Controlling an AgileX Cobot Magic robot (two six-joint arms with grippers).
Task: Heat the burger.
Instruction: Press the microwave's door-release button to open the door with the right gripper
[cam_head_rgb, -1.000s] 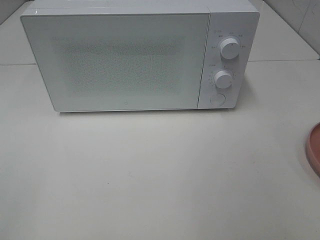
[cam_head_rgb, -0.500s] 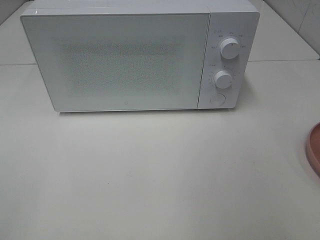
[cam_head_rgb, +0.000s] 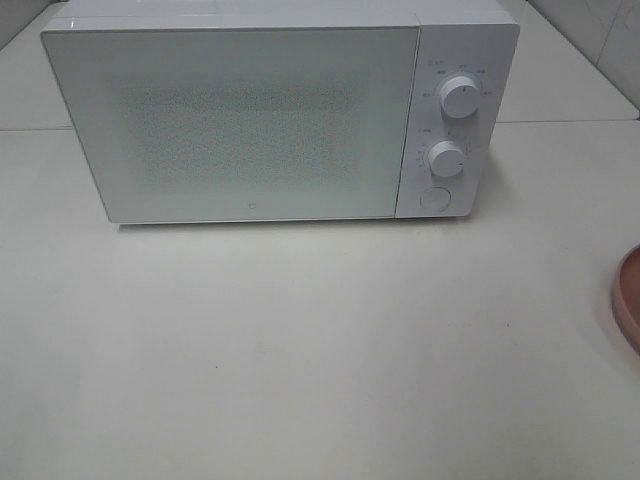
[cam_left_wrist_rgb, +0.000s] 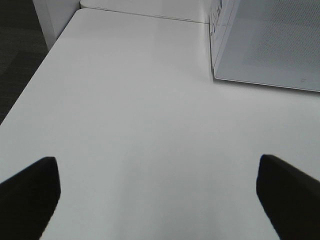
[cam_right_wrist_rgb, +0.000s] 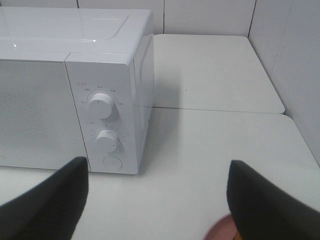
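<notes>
White tabletop (cam_head_rgb: 300, 360) is filling the near ground on my high camera, and both claws are hanging over it, though I am only seeing them through their wrist cameras. The left gripper (cam_left_wrist_rgb: 156, 165) is standing released. Its two dark fingers (cam_left_wrist_rgb: 30, 192) are spread wide apart, with nothing but table showing between them. Beyond that claw, the table edge is running alongside a strip of dark floor (cam_left_wrist_rgb: 15, 45).

The right gripper (cam_right_wrist_rgb: 157, 167) is sitting the same way, spread wide and grasping nothing. Close by one of its fingers (cam_right_wrist_rgb: 265, 202) a sliver of the pink plate (cam_right_wrist_rgb: 220, 232) is peeking in. On the high camera that plate is poking in from the right edge, mostly cut off and well apart from the oven.

I am able to tell where the burger is, as my right wrist view is showing a bit of it on the pink plate.

Farther back, the white microwave (cam_head_rgb: 240, 120) is standing on the table and facing me with its door (cam_head_rgb: 230, 60) shut. Its control panel is running down the right side, carrying an upper knob (cam_head_rgb: 459, 98), a lower knob (cam_head_rgb: 446, 158) and a round button (cam_head_rgb: 434, 198) beneath them. Behind it all, a white tiled wall (cam_right_wrist_rgb: 210, 15) is closing off the scene.
</notes>
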